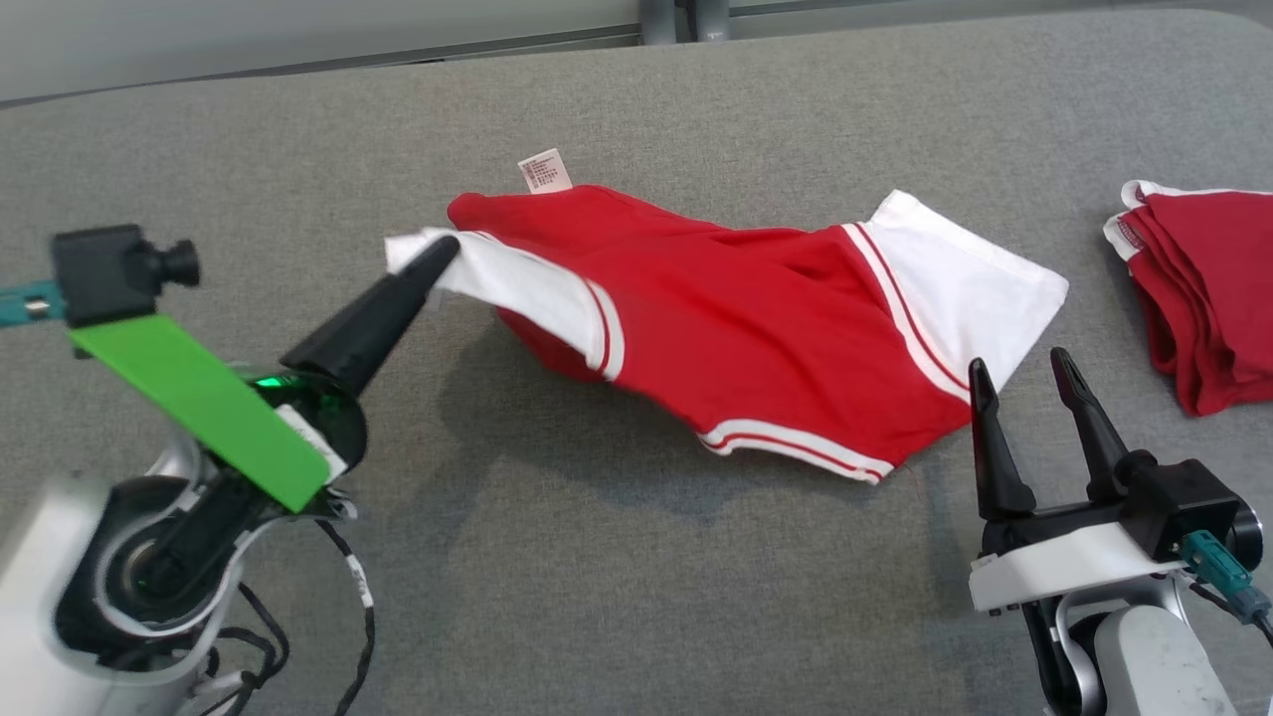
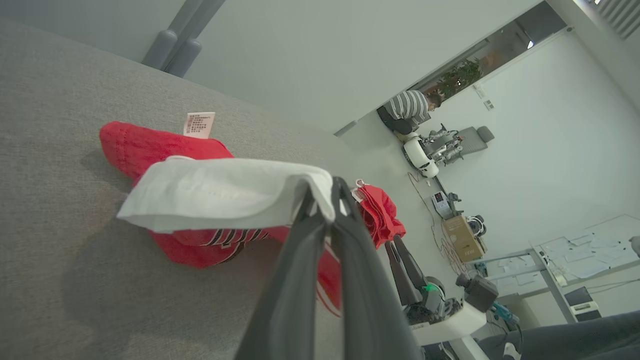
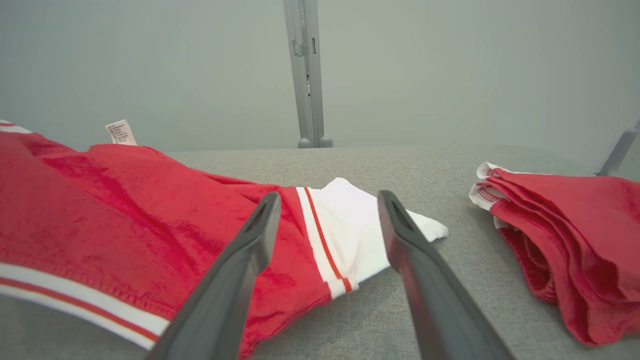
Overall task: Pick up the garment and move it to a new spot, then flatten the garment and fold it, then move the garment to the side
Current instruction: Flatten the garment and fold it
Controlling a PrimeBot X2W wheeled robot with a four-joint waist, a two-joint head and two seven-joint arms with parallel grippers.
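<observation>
A red garment with white sleeves and striped trim lies crumpled across the grey table. My left gripper is shut on its white left sleeve and holds that end lifted a little off the surface. A white care label sticks up at the garment's far edge. My right gripper stands open just in front of the white right sleeve, apart from the cloth, its fingers pointing at it.
A second red and white garment lies folded at the table's right edge. Beyond the table, the left wrist view shows a person bent over another robot, a cardboard box and desks.
</observation>
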